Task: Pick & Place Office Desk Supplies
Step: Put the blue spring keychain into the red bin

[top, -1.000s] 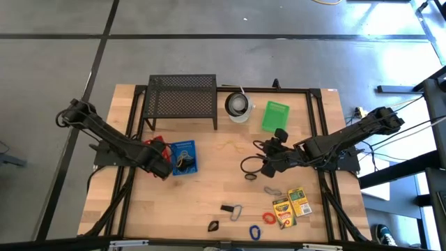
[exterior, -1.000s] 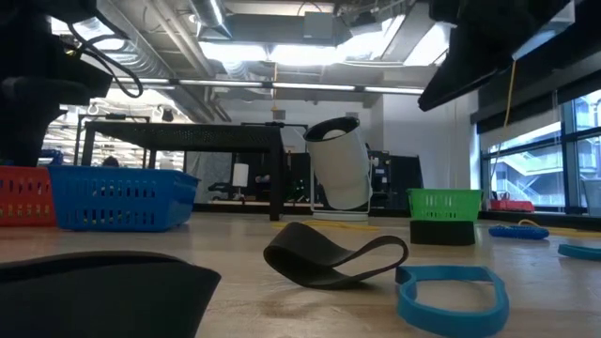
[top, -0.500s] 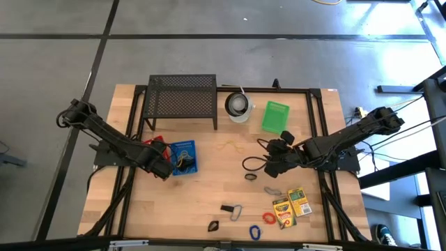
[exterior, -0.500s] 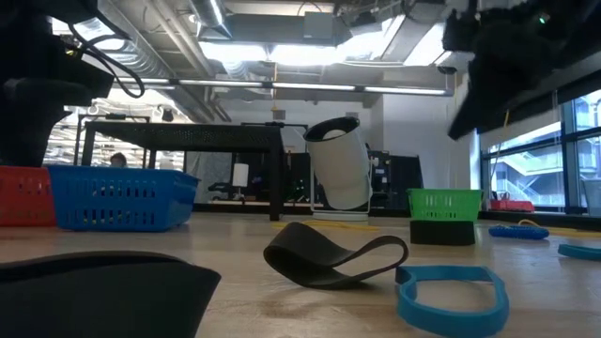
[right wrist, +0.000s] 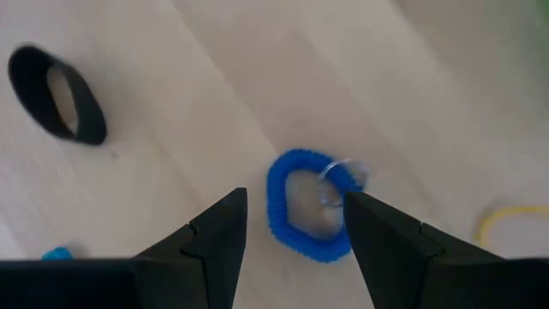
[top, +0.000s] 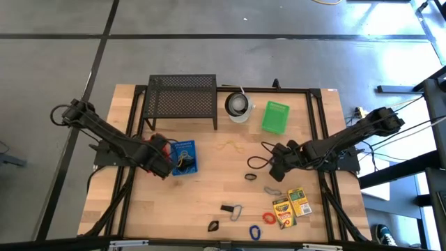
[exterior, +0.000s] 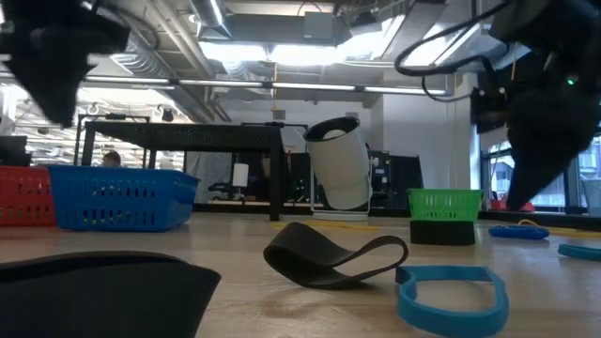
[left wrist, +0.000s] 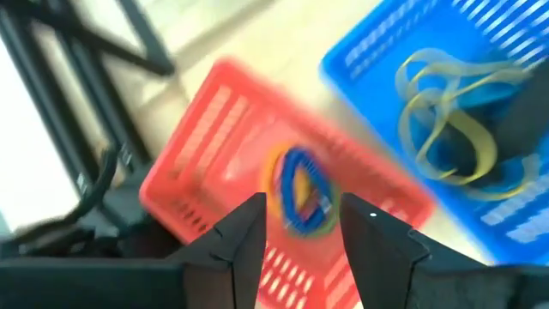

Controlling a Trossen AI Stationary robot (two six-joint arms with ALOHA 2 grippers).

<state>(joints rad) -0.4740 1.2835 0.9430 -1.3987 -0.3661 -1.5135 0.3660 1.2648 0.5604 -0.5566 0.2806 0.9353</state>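
My left gripper (left wrist: 302,206) hangs open over the red basket (top: 157,143) at the table's left. A blurred blue and orange band (left wrist: 300,182) shows just past its fingertips, over the basket's inside. Beside it the blue basket (top: 184,157) holds pale yellow bands (left wrist: 446,120). My right gripper (right wrist: 294,196) is open above a blue coiled band with a silver ring (right wrist: 302,247), its fingers on either side without touching. A black ring (right wrist: 56,103) lies on the wood close by. More supplies lie near the front edge: two crayon boxes (top: 291,207), a red band (top: 268,217) and a blue band (top: 254,231).
A black mesh rack (top: 181,97), a white cup (top: 238,106) and a green basket (top: 276,116) stand along the far edge. A yellow band (top: 230,146) lies mid-table. Black bands lie near the front. Bare wood lies front left.
My right gripper has moved toward the table's near right and come down over the blue coiled band. My left arm has risen, its gripper shifting a little toward the far edge, over the red basket.
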